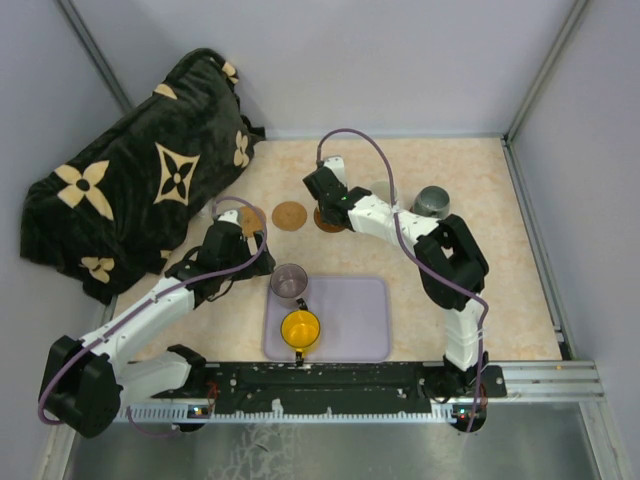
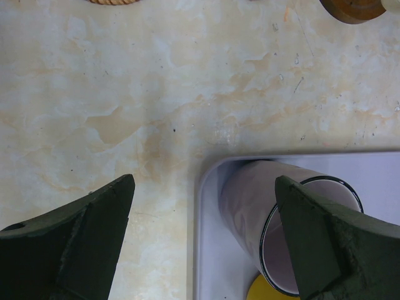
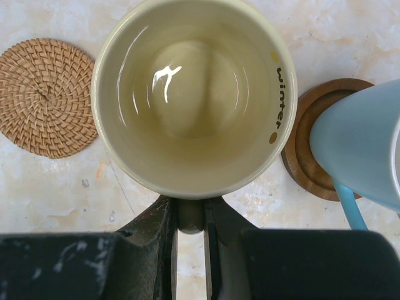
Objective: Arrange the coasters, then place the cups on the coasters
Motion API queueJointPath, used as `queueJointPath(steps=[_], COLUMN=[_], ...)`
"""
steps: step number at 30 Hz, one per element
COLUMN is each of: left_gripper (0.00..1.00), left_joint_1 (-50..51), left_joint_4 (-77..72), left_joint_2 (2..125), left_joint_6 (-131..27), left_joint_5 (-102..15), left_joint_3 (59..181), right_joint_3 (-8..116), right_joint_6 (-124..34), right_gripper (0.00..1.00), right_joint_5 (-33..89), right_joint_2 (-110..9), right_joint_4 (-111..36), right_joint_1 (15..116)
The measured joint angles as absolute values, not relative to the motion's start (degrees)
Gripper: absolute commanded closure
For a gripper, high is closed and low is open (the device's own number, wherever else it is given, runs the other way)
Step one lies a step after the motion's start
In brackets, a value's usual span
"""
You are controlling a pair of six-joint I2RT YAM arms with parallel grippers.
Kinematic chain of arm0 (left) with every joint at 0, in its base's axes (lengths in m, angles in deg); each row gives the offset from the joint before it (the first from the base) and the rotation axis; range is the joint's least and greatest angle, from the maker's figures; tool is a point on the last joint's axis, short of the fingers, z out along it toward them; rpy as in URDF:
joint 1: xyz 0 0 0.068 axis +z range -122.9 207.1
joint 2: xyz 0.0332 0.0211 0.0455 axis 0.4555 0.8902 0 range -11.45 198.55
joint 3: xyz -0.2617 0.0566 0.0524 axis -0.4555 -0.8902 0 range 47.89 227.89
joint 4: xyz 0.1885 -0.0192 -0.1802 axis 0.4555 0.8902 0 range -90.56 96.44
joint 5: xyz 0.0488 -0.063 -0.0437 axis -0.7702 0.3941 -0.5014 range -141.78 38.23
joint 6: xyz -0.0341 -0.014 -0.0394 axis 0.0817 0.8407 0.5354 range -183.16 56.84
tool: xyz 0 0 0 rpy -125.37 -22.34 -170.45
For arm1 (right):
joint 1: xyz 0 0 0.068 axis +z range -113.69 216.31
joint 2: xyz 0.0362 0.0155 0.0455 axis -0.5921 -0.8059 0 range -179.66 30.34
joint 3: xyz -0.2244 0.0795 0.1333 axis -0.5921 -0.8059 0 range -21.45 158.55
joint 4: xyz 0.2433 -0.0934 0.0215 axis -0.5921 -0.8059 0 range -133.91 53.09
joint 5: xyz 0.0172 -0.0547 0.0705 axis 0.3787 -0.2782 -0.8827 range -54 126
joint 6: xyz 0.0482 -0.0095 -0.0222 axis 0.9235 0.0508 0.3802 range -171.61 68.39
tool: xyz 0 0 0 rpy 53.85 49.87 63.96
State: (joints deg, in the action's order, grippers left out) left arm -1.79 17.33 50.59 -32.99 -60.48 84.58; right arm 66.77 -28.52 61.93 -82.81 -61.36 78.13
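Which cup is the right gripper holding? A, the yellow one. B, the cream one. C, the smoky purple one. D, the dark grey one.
B: in the right wrist view, the right gripper is shut on the handle of the cream cup.

A black flower-patterned blanket (image 1: 140,190) lies left of a lavender tray (image 1: 355,320).

The left arm (image 1: 150,310), white with black joints, went left from its base, then bent sharply at the elbow and reached forward and to the right. The black two-finger left gripper (image 2: 205,180) pointed downward, its jaws spread wide apart. The right arm (image 1: 400,225), also white and black, rose from its base, folded at the elbow and stretched to the left. The black right gripper (image 3: 189,215) was pinched tightly on the handle of a glossy cream ceramic mug (image 3: 187,94)
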Motion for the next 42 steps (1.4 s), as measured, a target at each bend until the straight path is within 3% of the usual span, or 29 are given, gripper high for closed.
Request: queueJointPath(steps=[42], left_gripper=[0.01], left_joint_1=[-1.8], left_joint_4=[16.9], left_joint_2=[51.1], left_joint_6=[-33.0], left_joint_5=[-60.5], left_joint_3=[84.3], right_joint_3=[64.7], right_joint_6=[-25.4], right_gripper=[1.00], right_joint_5=[61.5], right_joint_2=[-82.8], right_joint_4=[-61.9], right_joint_1=[78.1])
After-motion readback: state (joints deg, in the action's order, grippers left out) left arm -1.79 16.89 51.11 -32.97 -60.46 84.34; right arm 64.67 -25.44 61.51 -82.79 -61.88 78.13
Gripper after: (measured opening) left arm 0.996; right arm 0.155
